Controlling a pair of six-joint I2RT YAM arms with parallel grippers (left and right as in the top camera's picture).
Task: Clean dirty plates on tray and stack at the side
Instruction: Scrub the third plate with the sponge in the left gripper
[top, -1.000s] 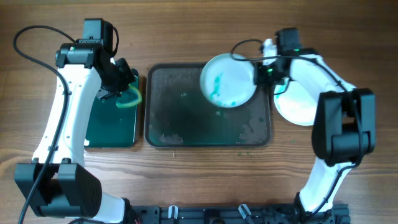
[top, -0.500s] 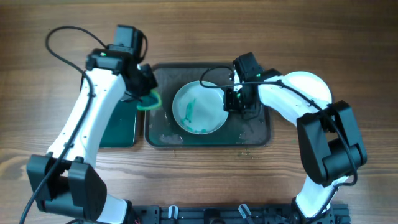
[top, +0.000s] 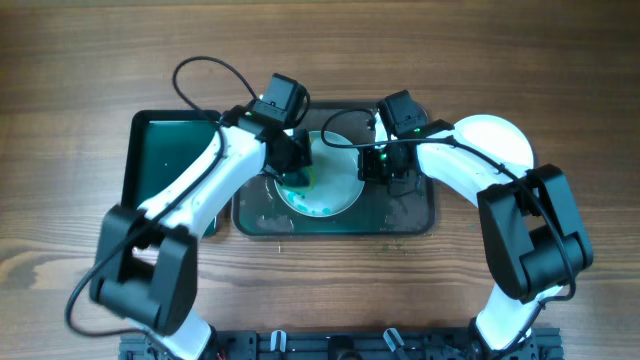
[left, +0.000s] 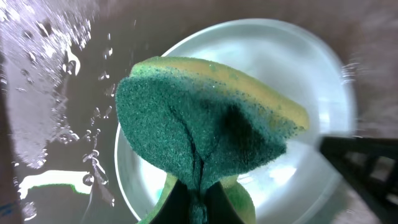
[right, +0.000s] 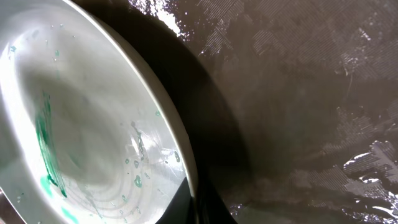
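Green sponge (left: 205, 124) newly swung onto plate (top: 336, 190), left jaws pinching sponge, right jaws clamping plate rim, now still

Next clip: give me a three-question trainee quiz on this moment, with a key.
1. True or false: the left fingers pinch a green-and-yellow sponge over the plate.
2. Where do the right fingers hold the plate? A) at its rim B) at its centre C) nowhere, they are apart from it
3. Fill in: the smears on the plate are ___ in colour.
Key: 1 true; 2 A; 3 teal-green.
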